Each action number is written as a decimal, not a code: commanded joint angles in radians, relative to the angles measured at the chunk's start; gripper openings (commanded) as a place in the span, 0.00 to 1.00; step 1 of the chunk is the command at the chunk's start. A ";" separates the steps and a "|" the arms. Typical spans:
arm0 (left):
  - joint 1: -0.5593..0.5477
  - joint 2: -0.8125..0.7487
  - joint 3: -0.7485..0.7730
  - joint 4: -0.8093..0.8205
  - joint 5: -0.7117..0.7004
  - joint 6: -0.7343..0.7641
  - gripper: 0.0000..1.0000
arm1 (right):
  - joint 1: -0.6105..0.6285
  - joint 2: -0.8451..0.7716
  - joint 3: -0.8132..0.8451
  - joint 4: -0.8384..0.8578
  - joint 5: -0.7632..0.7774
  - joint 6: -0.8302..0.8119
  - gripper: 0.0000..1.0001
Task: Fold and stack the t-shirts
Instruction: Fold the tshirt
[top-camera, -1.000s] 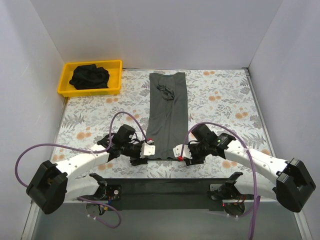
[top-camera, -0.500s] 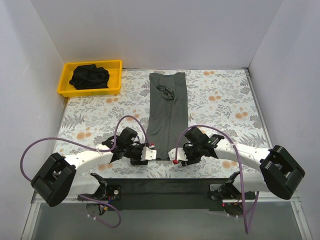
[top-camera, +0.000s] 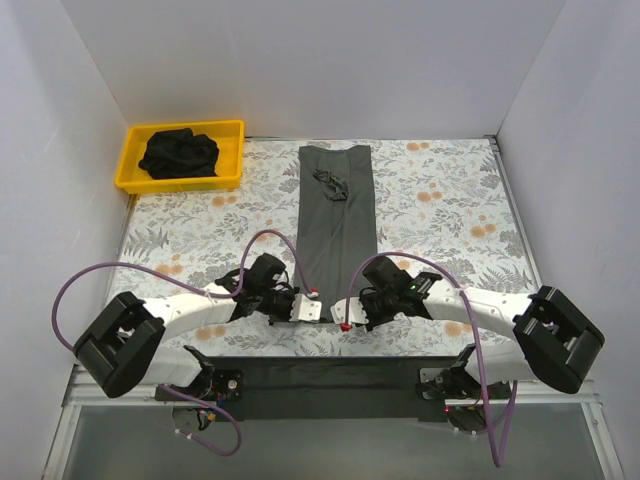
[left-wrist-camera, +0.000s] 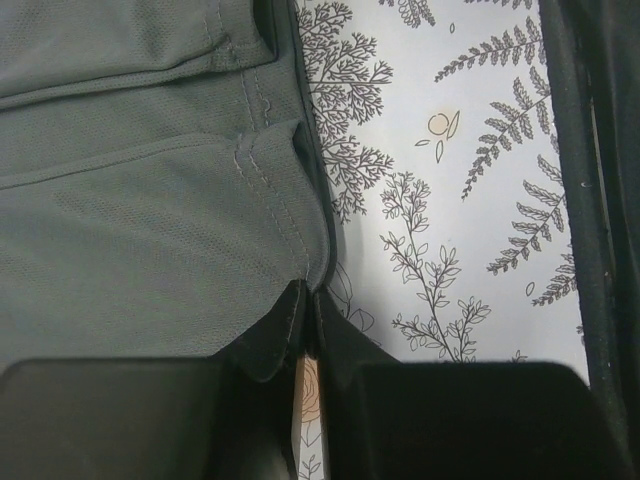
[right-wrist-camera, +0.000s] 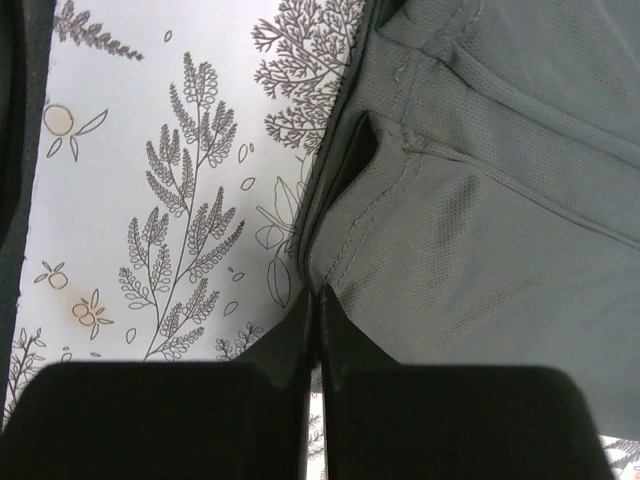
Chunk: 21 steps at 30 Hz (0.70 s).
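Pinching bottom corners of the t-shirt (top-camera: 335, 215), mid-frame on the bench (top-camera: 450, 220), with left end effector (left-wrist-camera: 306, 298) and right end effector (right-wrist-camera: 318, 296). Sliding closer together, closing on the hem, readying a fold.

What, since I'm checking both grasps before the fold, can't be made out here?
- Top view: the left gripper and right gripper cover the near hem of the long folded charcoal-grey cloth t-shirt.
- Wrist views: black fingers hide how many layers are pinched.
- Top view: black crumpled cloth in the yellow plastic tray is too bunched to count shirts.
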 joint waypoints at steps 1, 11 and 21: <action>-0.010 0.004 0.007 -0.044 -0.011 0.002 0.01 | 0.004 0.031 -0.030 -0.027 0.065 0.041 0.01; -0.083 -0.128 0.100 -0.182 0.066 -0.090 0.00 | 0.061 -0.103 0.073 -0.201 0.014 0.111 0.01; 0.015 -0.125 0.246 -0.234 0.103 -0.078 0.00 | -0.040 -0.089 0.272 -0.294 0.000 0.022 0.01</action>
